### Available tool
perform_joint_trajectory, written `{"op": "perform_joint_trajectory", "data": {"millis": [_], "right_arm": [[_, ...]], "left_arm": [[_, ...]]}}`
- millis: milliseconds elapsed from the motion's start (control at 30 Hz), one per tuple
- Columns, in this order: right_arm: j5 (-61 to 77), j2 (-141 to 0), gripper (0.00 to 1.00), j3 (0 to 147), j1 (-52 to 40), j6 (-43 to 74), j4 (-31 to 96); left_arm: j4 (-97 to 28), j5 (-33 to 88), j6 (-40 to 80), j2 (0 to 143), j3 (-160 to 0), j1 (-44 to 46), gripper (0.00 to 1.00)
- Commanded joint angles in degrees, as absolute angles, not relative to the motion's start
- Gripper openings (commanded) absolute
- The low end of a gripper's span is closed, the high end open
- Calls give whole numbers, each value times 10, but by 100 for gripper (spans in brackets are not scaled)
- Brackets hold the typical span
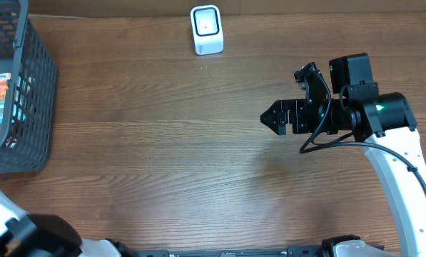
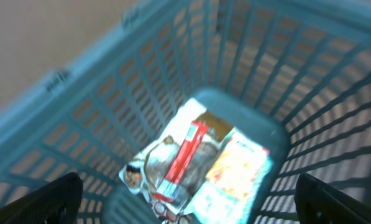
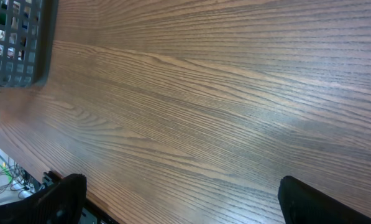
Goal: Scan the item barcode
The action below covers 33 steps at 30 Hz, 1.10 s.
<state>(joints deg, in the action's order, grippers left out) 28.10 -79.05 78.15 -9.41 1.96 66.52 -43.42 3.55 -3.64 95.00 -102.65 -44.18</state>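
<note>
Inside plastic basket (image 2: 110, 93), overlapping packets (image 2: 235, 165), red-striped wrapper (image 2: 184, 155)

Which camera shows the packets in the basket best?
Left wrist: it looks straight down on the packets in the basket. Overhead catches only a sliver; right wrist shows just a basket corner.

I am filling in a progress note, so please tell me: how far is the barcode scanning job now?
Nothing looks done: the snack packets lie in the basket, the scanner stands alone at the far table edge. In hand: the left fingers hover open over the packets, holding nothing; the right fingers are open above the table. Left: pick a packet, bring it to the scanner, show its barcode.
</note>
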Motion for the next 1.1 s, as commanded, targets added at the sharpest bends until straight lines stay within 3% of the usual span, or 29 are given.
{"op": "perform_joint_trajectory", "data": {"millis": [0,133,500,1067], "right_arm": [[279,-791,100,794,-93,22,663],[279,-791,100,794,-93,22,663],[279,-791,100,794,-93,22,663],[279,-791,100,794,-93,22,663]], "left_arm": [[-437,132,-83,1000,-1034,-473,100],[-442,181,-131,1046,-1034,-476,100],[-465,174,-207,1140,-1034,-431,100],[-471,117,-206,1225,-1033,-415,100]]}}
